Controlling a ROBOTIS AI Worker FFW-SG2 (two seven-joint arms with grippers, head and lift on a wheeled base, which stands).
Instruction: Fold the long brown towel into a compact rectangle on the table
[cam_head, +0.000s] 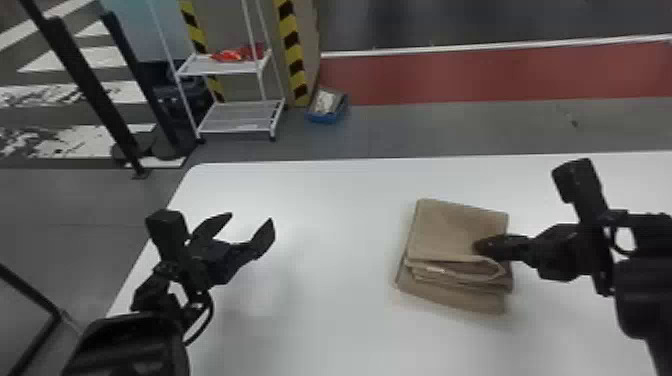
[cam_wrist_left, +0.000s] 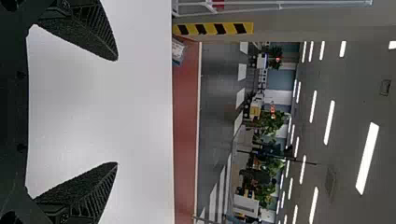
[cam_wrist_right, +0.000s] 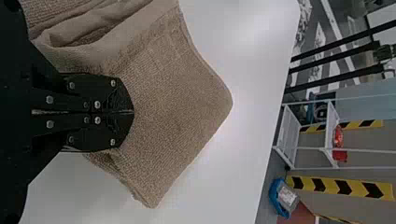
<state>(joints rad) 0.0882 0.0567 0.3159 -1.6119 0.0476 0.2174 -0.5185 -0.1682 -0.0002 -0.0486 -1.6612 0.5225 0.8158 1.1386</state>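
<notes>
"Which step?"
"Late folding, I'd judge: the towel sits layered on the counter, near edge uneven."
"Hands?"
"Right hand closed, touching the towel's right side; left hand wide, empty, well left of the towel."
"Next?"
"Probably press the layers flat, then square that edge."

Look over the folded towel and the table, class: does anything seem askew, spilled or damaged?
The towel is unevenly stacked: its bottom layer juts out beyond the upper ones on the near side, and a fold there gapes instead of lying flat. No spill or damage stands out.
</notes>
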